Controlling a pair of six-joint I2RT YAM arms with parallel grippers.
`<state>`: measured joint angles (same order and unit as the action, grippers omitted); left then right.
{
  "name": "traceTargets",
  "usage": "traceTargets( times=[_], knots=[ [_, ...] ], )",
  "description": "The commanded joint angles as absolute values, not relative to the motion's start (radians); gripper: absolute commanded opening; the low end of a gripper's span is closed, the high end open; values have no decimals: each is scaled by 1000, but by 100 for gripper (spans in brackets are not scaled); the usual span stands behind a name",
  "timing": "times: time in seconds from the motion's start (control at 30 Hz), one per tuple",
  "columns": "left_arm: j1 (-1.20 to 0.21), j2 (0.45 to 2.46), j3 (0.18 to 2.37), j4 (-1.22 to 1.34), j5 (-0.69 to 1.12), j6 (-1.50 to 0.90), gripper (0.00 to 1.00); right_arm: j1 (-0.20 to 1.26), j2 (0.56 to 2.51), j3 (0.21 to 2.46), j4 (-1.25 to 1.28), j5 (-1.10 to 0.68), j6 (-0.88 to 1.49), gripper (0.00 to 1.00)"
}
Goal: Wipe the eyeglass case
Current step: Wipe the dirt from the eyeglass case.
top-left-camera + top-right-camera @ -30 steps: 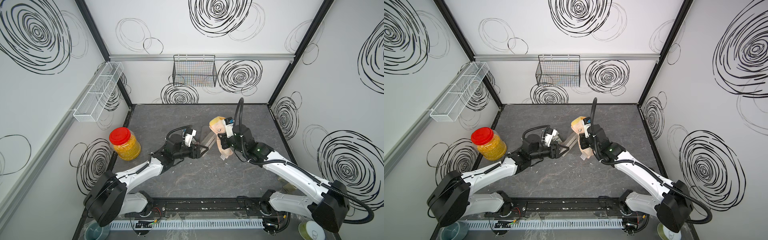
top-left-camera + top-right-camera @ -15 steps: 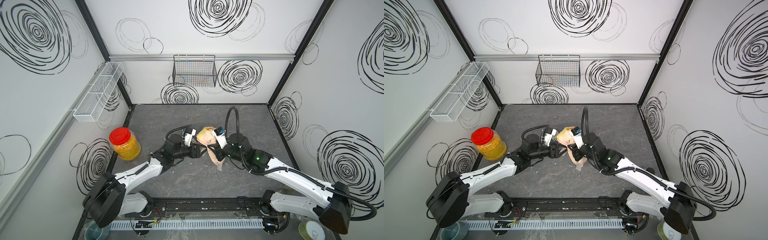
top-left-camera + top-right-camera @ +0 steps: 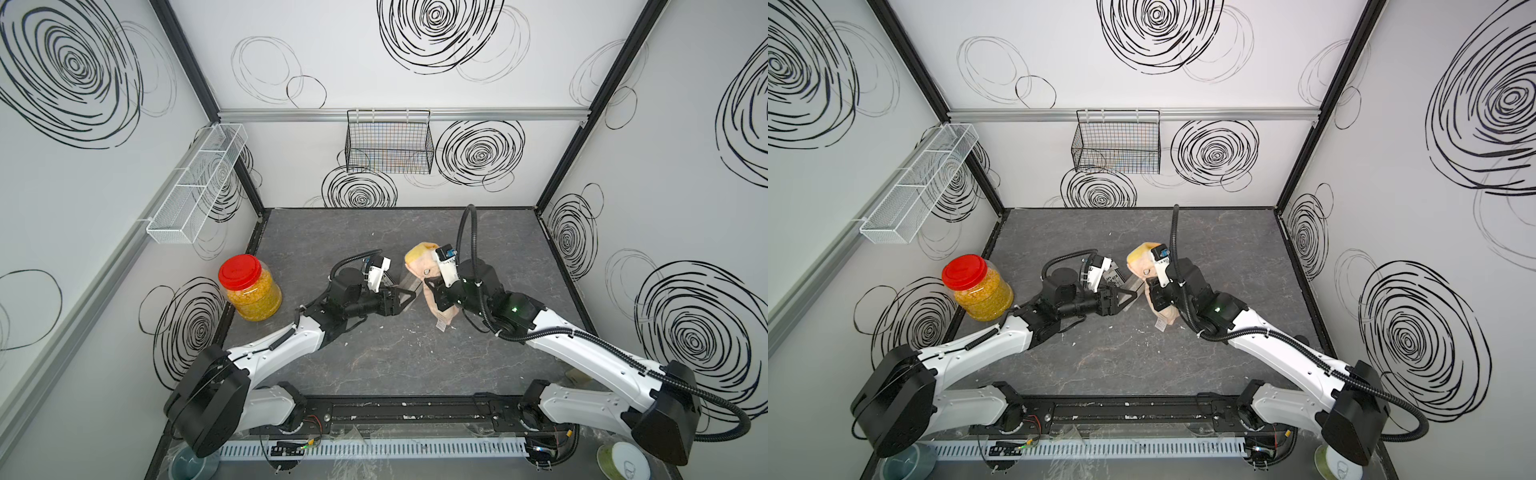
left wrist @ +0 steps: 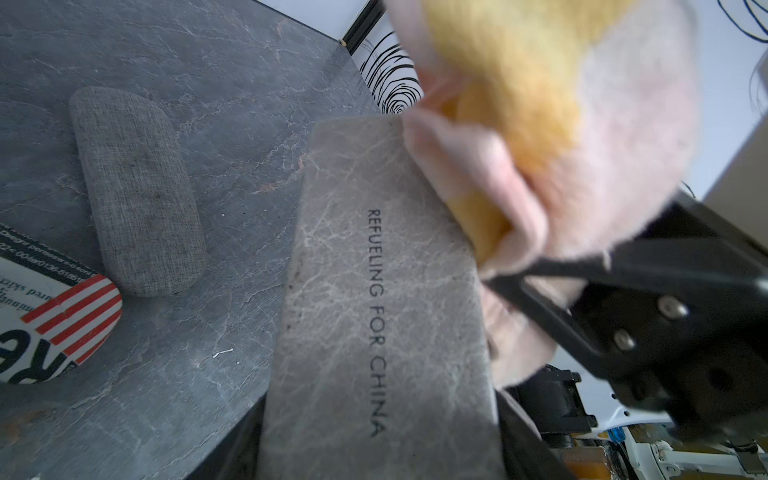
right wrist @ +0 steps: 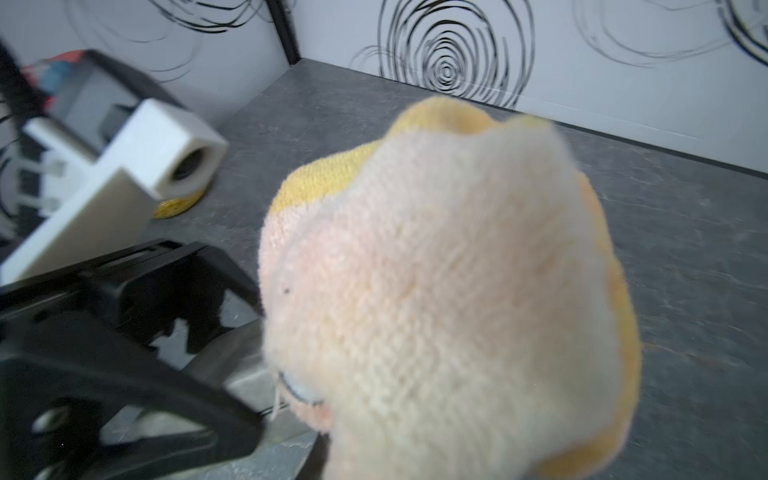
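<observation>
A grey eyeglass case [image 4: 382, 291] printed "REFUELING FOR CHINA" is held above the table, and my left gripper [image 3: 398, 297] is shut on its near end. In both top views only a small part of the case [image 3: 1134, 286] shows between the two grippers. My right gripper [image 3: 432, 291] is shut on a pink and yellow cloth [image 3: 423, 261]. The bunched cloth [image 4: 561, 124] presses against the case's long edge nearest my right gripper. In the right wrist view the cloth [image 5: 449, 291] fills most of the picture and hides the right jaws.
A second case of grey fabric [image 4: 137, 191] lies on the table beside a printed item with red and white stripes [image 4: 54, 324]. A red-lidded jar [image 3: 249, 289] stands at the left edge. A black wire basket [image 3: 388, 143] and a white wire shelf [image 3: 199, 183] hang on the walls.
The right gripper swept the cloth left along the case and has come partly back to the right. The left gripper has kept the case still.
</observation>
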<state>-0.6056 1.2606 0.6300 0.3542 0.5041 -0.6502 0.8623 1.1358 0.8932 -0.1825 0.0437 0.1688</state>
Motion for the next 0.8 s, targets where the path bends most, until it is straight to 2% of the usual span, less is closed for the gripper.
traceTargets(
  times=[0.0,0.07,0.2,0.3,0.5,0.77],
  knots=[
    [-609,1223,655,489,550,-623,61,901,1102,868,-136,-106,129,20],
    [-609,1223,657,490,551,-622,61,902,1098,861,-137,-107,132,20],
    [-608,1223,658,490,553,-624,61,892,1108,860,-151,128,187,19],
    [-607,1214,655,491,551,-627,61,835,1130,886,-199,210,230,19],
    [-591,1189,642,509,561,-649,60,680,1121,877,-228,155,328,19],
    [-500,1141,607,611,611,-721,60,622,1094,839,-242,8,297,20]
  ],
)
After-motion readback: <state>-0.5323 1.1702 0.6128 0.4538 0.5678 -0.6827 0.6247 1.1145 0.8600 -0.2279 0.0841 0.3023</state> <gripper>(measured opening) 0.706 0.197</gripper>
